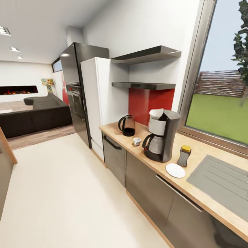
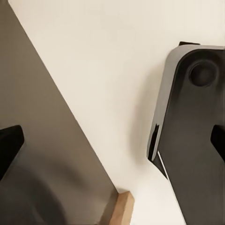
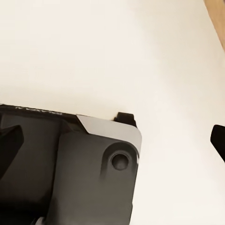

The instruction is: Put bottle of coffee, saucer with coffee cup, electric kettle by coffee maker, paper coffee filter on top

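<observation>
From the head camera we see the coffee maker (image 1: 161, 135) on the kitchen countertop (image 1: 201, 191), the paper coffee filter (image 1: 156, 114) on its top, the electric kettle (image 1: 127, 125) and coffee cup (image 1: 137, 141) on its fridge side, the saucer (image 1: 175, 170) and bottle of coffee (image 1: 184, 155) on its sink side. At the left wrist, the left gripper (image 2: 112, 143) has its dark fingers (image 2: 9, 145) spread wide over pale floor and the robot's base. At the right wrist, the right gripper (image 3: 115, 140) is likewise spread, and the base's small lettering is perhaps a brand, too blurred to read.

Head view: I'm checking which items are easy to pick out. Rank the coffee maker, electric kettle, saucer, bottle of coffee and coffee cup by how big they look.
1. coffee maker
2. electric kettle, farther from the camera, so shown smaller
3. saucer and bottle of coffee look about alike
4. coffee cup
</observation>
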{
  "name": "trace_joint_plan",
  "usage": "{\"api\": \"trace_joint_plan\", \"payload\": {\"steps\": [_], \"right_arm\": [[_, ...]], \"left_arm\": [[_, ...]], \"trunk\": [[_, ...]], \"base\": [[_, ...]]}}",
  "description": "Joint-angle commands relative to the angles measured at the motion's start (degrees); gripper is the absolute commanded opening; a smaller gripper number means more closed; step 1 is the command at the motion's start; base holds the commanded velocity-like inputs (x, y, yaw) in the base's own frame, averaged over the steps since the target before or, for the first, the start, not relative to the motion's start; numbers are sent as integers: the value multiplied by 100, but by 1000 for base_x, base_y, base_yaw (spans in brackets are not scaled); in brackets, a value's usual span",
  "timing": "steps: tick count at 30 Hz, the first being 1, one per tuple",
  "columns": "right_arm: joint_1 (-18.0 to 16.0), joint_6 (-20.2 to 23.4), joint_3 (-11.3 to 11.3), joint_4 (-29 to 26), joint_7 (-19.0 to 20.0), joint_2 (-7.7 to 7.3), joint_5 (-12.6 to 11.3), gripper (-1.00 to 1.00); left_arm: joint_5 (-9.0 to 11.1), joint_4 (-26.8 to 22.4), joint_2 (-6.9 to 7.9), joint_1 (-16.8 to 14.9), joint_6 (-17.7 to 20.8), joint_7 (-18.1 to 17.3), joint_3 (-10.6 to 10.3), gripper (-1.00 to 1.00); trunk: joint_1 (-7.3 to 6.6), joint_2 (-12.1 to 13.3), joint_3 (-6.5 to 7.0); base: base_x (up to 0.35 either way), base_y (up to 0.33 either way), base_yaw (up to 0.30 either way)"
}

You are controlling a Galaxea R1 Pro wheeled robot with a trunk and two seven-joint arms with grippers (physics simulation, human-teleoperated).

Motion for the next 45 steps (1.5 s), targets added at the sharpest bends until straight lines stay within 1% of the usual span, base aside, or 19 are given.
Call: {"api": "trace_joint_plan", "payload": {"steps": [1, 11, 12, 13, 14, 16, 17, 19, 21, 22, 24, 25, 27, 32, 37, 45], "right_arm": [[0, 39, -5, -10, 3, 1, 57, 100], [13, 47, 2, -5, 20, -8, 67, 100], [35, 47, 3, -5, 21, -33, 69, 100], [74, 47, 4, -5, 18, -84, 70, 100], [245, 47, 6, -3, 21, -304, 75, 100], [415, 48, 10, -4, 21, -473, 78, 100], [557, 41, 11, -5, 21, -567, 79, 100], [847, 17, 17, -4, 21, -642, 84, 100], [998, 7, 20, -5, 30, -663, 87, 100], [1060, -5, 21, -5, 104, -694, 88, 100], [1109, -18, 20, -10, 562, -800, 83, 100], [1115, -20, 19, -11, 705, -819, 78, 100], [1121, -22, 15, -13, 860, -839, 76, 100], [1125, -17, 15, -14, 977, -860, 70, 100], [1126, -7, 34, -21, 996, -752, 81, 100], [1126, -20, 38, -23, 1003, -723, 90, 100]], "left_arm": [[40, -10, -2, 5, -14, -12, 25, 100], [32, -30, -1, 5, -14, -12, 28, 100], [31, -30, 2, 5, -14, -12, 28, 100], [31, -31, 3, 5, -14, -12, 25, 100], [25, -31, 4, 5, -14, -12, 21, 100], [24, -30, 4, 5, -14, -12, 16, 100], [23, -30, 4, 5, -14, -12, 13, 100], [23, -31, 5, 5, -14, -12, 11, 100], [22, -31, 5, 5, -14, -12, 6, 100], [22, -31, 5, 5, -14, -12, 4, 100], [22, -37, 5, 5, -14, -12, 2, 100], [22, -38, 5, 5, -14, -12, 2, 100], [22, -39, 8, 5, -14, -12, -1, 100], [29, -40, 19, 5, -14, -12, -1, 100], [24, -40, 14, 5, -13, -12, -12, 100], [22, -40, 6, 5, -14, -12, -8, 100]], "trunk": [[5, -3, 2], [5, -3, 36], [5, -3, 40], [5, -3, 44], [5, -3, 47], [5, -3, 55], [5, -3, 59], [5, -3, 66], [5, -3, 73], [5, -3, 77], [5, -3, 82], [5, -3, 84], [5, -3, 85], [5, -3, 87], [5, -3, 87], [5, -3, 87]], "base": [[268, 232, -281], [272, 234, -283], [273, 234, -283], [273, 234, -283], [273, 234, -283], [273, 234, -284], [273, 234, -283], [273, 234, -283], [273, 234, -283], [273, 234, -285], [273, 234, -289], [273, 234, -291], [273, 234, -293], [273, 236, -275], [220, 273, -48], [174, 298, -3]]}}
